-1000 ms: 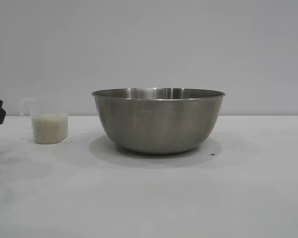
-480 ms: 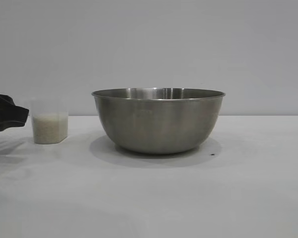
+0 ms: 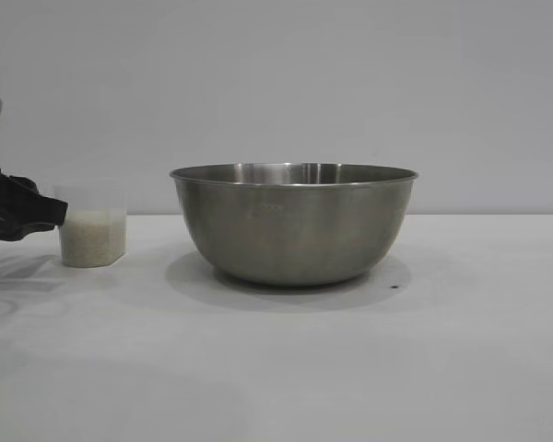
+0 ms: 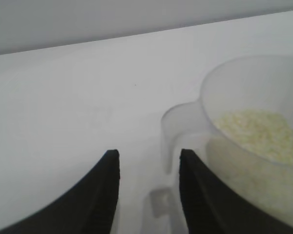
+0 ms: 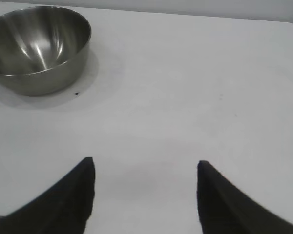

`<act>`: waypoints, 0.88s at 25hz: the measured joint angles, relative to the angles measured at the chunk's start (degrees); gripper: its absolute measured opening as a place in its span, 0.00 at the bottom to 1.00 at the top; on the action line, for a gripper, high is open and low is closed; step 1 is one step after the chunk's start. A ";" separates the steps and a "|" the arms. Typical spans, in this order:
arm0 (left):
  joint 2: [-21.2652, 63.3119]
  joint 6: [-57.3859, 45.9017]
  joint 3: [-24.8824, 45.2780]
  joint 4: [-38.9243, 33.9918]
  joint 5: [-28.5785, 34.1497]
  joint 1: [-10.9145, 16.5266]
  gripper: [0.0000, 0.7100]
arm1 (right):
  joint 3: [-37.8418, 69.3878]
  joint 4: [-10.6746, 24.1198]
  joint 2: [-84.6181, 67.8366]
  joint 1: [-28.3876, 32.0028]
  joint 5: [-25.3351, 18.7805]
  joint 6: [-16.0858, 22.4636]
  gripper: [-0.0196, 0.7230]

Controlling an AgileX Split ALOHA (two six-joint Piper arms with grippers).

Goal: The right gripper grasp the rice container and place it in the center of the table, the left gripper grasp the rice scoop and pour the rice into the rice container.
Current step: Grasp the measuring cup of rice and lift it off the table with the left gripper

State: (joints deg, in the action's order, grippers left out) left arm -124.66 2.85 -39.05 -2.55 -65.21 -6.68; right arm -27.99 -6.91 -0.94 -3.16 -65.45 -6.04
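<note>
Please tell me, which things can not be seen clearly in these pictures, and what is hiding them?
- Left claw, exterior view: the arm is cut off by the left edge; contact with the rice scoop cannot be judged.
- Scoop handle, left wrist view: translucent and blurred, beside the dark fingers; its lower end is unclear.
- Rice container, exterior view: its wall hides the inside.
- Right claw: only fingertips in its wrist view; absent from the exterior view.

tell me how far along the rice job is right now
Done: the rice container sits upright mid-table, and the right gripper hangs open away from it, holding nothing. In hand: the left gripper is open at the rice scoop, its fingers not closed on the handle, which lies near one finger. Left: grasping the scoop, lifting it and pouring the rice; the container's visible inside shows no rice.
</note>
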 joint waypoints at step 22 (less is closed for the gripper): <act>-0.27 0.00 -2.33 0.00 0.00 0.00 0.34 | 0.00 0.00 0.00 0.00 0.00 0.00 0.62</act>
State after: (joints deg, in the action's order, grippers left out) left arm -124.93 2.85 -41.38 -2.55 -65.21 -6.68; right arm -27.99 -6.91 -0.94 -3.16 -65.45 -6.04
